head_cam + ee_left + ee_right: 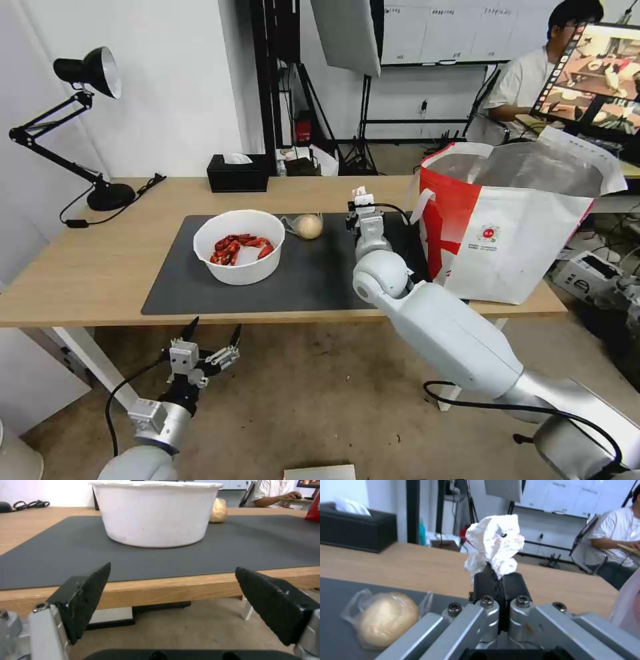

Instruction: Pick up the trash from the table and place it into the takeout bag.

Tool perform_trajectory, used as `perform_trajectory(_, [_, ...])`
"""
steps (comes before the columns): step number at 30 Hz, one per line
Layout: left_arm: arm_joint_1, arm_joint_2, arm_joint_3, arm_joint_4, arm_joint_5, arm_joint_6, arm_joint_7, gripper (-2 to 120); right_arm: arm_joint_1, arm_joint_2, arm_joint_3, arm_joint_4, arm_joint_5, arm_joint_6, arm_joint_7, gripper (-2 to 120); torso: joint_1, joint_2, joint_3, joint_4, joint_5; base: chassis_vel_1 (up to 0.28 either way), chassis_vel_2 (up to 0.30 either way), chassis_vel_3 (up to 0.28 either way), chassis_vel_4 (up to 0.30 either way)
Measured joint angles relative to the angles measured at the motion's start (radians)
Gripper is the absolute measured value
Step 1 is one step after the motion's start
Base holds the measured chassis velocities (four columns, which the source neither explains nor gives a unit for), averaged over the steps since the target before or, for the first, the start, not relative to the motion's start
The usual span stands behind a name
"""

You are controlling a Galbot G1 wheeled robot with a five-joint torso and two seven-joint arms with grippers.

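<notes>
My right gripper [498,580] pinches the small crumpled white tissue [495,543]; I should lift clear, then swing right over the boxy white-and-red takeout bag [513,247].

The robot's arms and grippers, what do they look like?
Both arms are smooth white-grey shells with rounded joints and loose black cables. The left gripper has a silver metal bracket and two black, pointed, textured fingers. The right gripper has silver links with hex bolts and black fingers.
</notes>
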Motion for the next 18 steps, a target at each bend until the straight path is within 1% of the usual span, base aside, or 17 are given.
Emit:
perform_trajectory(5, [0.016,0.01,-0.016,-0.012,-0.012,0.0,0.0,100,-0.021,-0.01,0.033,0.08,-0.023,0.003,-0.009,0,0.0,0.0,0.0,0.0,0.0002,0.0,0.0,0.0,0.0])
perform_trajectory(6, [0.016,0.01,-0.016,-0.012,-0.012,0.0,0.0,100,-0.021,-0.01,0.033,0.08,-0.023,0.003,-0.009,0,0.0,0.0,0.0,0.0,0.0002,0.0,0.0,0.0,0.0])
perform_trajectory(8, [0.024,0.016,-0.026,-0.016,-0.015,0.0,0.0,100,-0.023,-0.025,0.055,0.132,-0.043,0.006,-0.02,0,0.0,0.0,0.0,0.0,-0.0001,0.0,0.0,0.0,0.0])
perform_trajectory(9, [0.024,0.016,-0.026,-0.016,-0.015,0.0,0.0,100,-0.023,-0.025,0.055,0.132,-0.043,0.006,-0.02,0,0.0,0.0,0.0,0.0,-0.0001,0.0,0.0,0.0,0.0])
perform_trajectory(12, [0.028,0.019,-0.034,-0.022,-0.018,-0.001,0.0,100,-0.016,-0.054,0.103,0.198,-0.069,0.009,-0.026,0,0.0,0.0,0.0,0.0,0.0,0.0,0.0,0.0,0.0])
perform_trajectory(13, [0.028,0.019,-0.034,-0.022,-0.018,-0.001,0.0,100,-0.016,-0.054,0.103,0.198,-0.069,0.009,-0.026,0,0.0,0.0,0.0,0.0,0.0,0.0,0.0,0.0,0.0])
perform_trajectory(16, [0.03,0.019,-0.036,-0.024,-0.018,-0.001,0.0,100,-0.007,-0.09,0.158,0.233,-0.099,0.01,-0.036,0,0.0,0.0,0.0,0.0001,0.0001,0.0,0.0,0.0,0.0])
perform_trajectory(17, [0.03,0.019,-0.036,-0.024,-0.018,-0.001,0.0,100,-0.007,-0.09,0.158,0.233,-0.099,0.01,-0.036,0,0.0,0.0,0.0,0.0001,0.0001,0.0,0.0,0.0,0.0])
perform_trajectory(18, [0.03,0.018,-0.036,-0.024,-0.018,-0.001,0.0,100,-0.006,-0.108,0.185,0.244,-0.107,0.007,-0.041,0,0.0,0.0,0.0,0.0,0.0,0.0,0.0,0.0,0.0])
